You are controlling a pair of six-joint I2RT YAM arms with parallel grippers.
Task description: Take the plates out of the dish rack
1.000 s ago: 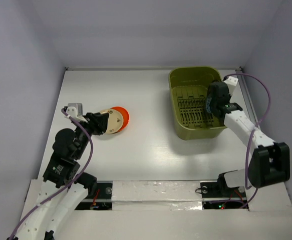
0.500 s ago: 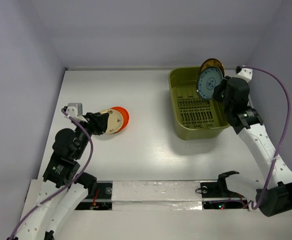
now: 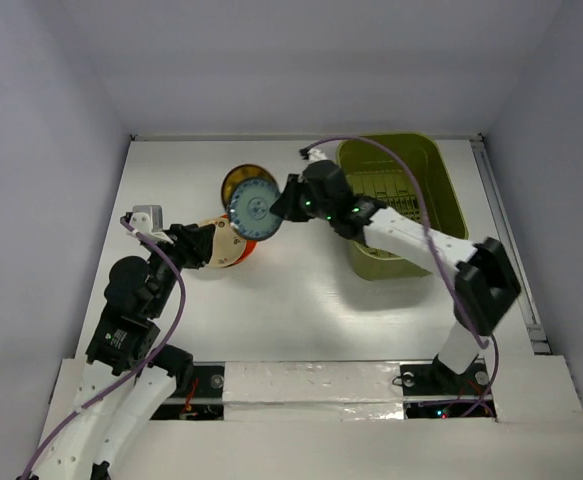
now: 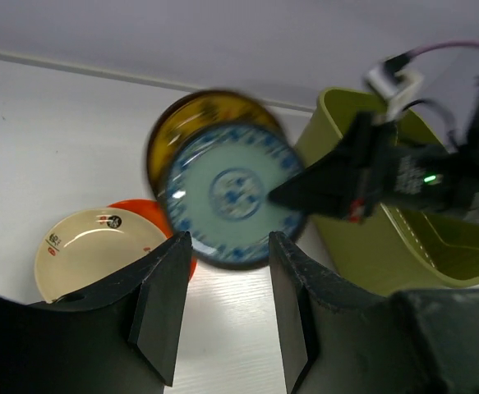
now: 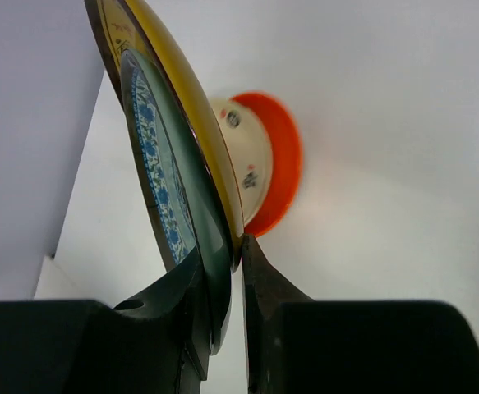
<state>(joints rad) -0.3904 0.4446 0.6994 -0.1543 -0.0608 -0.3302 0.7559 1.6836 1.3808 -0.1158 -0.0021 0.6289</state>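
Observation:
My right gripper [image 3: 279, 208] is shut on two plates held on edge together: a blue-teal patterned plate [image 3: 252, 209] and, behind it, a yellow plate with a dark rim [image 3: 239, 178]. They hang in the air above a beige plate [image 3: 226, 243] lying on an orange-red plate [image 3: 250, 238] on the table. The right wrist view shows the blue plate [image 5: 153, 156] and yellow plate [image 5: 181, 107] pinched between the fingers. My left gripper [image 3: 206, 245] is open and empty beside the stack. The olive-green dish rack [image 3: 381, 265] stands at the right with no plates showing in it.
The right arm reaches across the table from the rack towards the left. In the left wrist view, the held blue plate [image 4: 235, 193] hangs just beyond my open fingers, with the stacked beige plate [image 4: 91, 246] to its left and the rack [image 4: 370, 254] to its right.
The right arm lifted the two plates out of the rack and swung them left, over the stack on the table. The left arm has not moved.

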